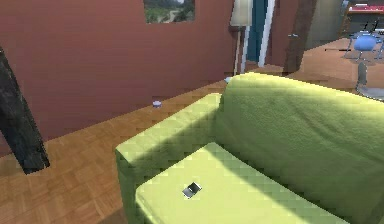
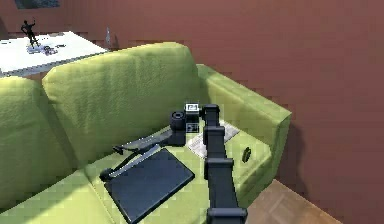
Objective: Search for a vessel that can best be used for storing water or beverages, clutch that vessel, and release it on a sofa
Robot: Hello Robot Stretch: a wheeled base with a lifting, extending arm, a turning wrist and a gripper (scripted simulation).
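A green sofa [image 2: 120,95] stands along the red-brown wall, and its arm and seat [image 1: 260,130] fill the forward view's lower right. My arm rises from the bottom of the arm side view over the seat. The gripper [image 2: 126,150] points left and down, its thin fingers [image 2: 150,141] just above the cushion. A dark flat slab like a closed laptop [image 2: 150,185] lies on the seat right under the fingers. I cannot tell whether the gripper holds anything. No bottle or cup shape can be made out at its far end.
A paper [image 2: 226,134] and a small dark thing [image 2: 243,155] lie on the seat by the armrest. A small flat device [image 1: 191,189] is on the cushion. A white table [image 2: 50,52] bears a dark statuette [image 2: 33,38]. A tiny object [image 1: 156,102] sits on the floor by the wall.
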